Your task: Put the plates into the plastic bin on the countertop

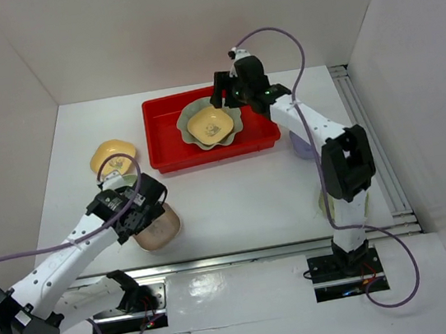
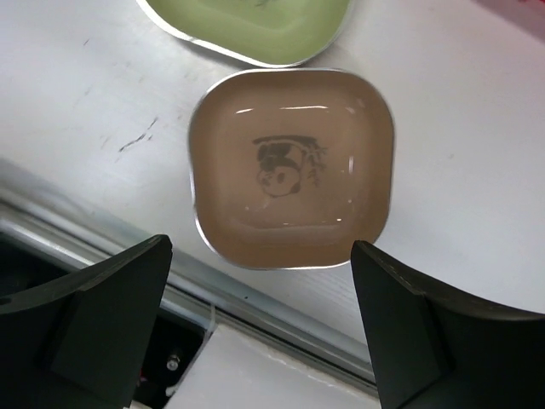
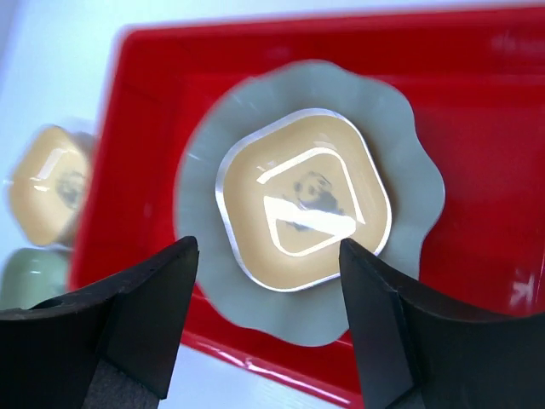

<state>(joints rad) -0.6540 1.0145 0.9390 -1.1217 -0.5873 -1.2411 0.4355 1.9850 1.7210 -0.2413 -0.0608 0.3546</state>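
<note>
The right hand [image 3: 268, 247] is open over a yellow plate [image 3: 302, 196] nested in the scalloped plate [image 3: 409, 170] inside the red bin [image 3: 477, 102]. The left hand [image 2: 262, 247] is open above a pinkish plate [image 2: 289, 162] on the near-left table [image 2: 460, 128].

The bin [image 1: 173, 156] is bright red. Inside it, the scalloped plate [image 1: 187, 124] is pale grey-green. The smaller plate [image 1: 209, 125] lying on that one is yellow with a pale rim and a dark panda print in its centre. Left of the bin, a second yellow plate [image 1: 112, 156] has a blurred dark print, and beside it is a light green plate [image 2: 247, 30]. Farther from the bin, a pinkish-tan plate [image 2: 289, 166] carries a black panda print. Right of the bin, a sliver of what may be a lavender plate [image 1: 301, 148] shows behind the arm. The table [image 1: 236, 198] is white. The left end effector [image 2: 260, 281] and right end effector [image 3: 268, 273] are black.
</note>
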